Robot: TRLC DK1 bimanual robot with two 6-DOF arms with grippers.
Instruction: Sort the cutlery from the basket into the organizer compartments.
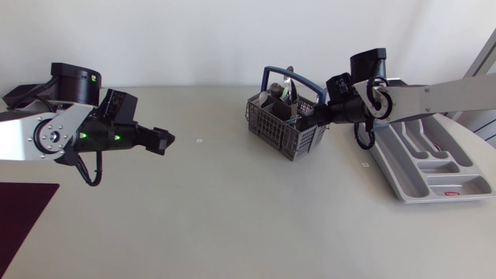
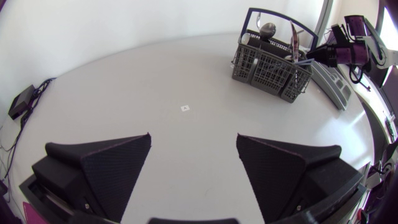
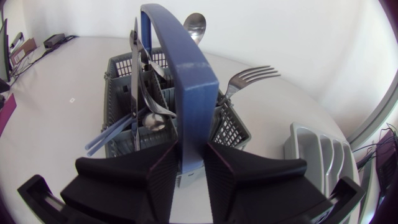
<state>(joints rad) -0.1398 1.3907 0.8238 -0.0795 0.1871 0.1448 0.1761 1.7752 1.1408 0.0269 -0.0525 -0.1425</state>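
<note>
A grey cutlery basket (image 1: 273,122) with a blue handle (image 1: 277,72) stands at the table's far middle. It holds a fork (image 3: 249,78), a spoon (image 3: 194,25) and several other pieces. My right gripper (image 3: 191,165) is shut on the blue handle (image 3: 186,81) at the basket's near rim, one finger on each side of it. In the head view my right gripper (image 1: 311,120) is at the basket's right corner. The grey organizer (image 1: 434,159) lies at the right, its compartments bare. My left gripper (image 1: 164,139) hovers open over the left of the table, holding nothing.
A dark red mat (image 1: 19,205) lies at the front left corner. Small white markers (image 1: 199,140) dot the tabletop. The organizer (image 2: 329,81) sits just to the right of the basket (image 2: 270,65) as my left wrist sees it, with bare table ahead of my left gripper (image 2: 194,162).
</note>
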